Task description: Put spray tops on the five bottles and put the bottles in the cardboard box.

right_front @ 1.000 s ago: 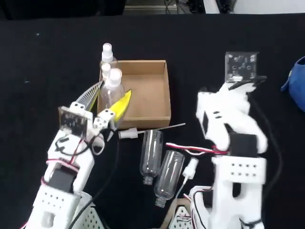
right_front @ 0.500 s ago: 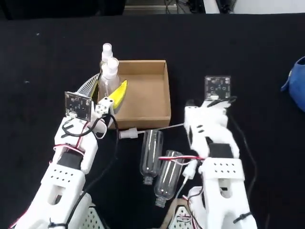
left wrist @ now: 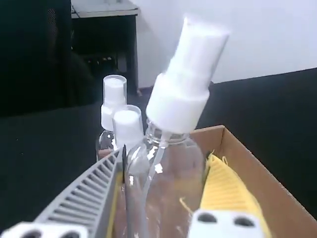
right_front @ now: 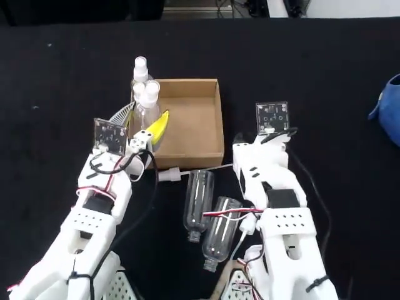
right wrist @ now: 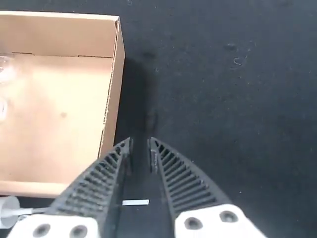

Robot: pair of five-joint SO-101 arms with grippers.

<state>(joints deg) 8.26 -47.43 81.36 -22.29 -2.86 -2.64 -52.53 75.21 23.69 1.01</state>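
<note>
held bottle (left wrist: 163, 188), base cut off by the frame, blue object (right_front: 389, 106), perhaps cloth, cropped at edge

Capped bottles (right_front: 150, 94) upright at box (right_front: 194, 125), open bottles (right_front: 199, 203) lying

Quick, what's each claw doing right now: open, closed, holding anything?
Left claw: closed on a spray bottle with its top on.
Right claw: slightly open, empty.
</note>
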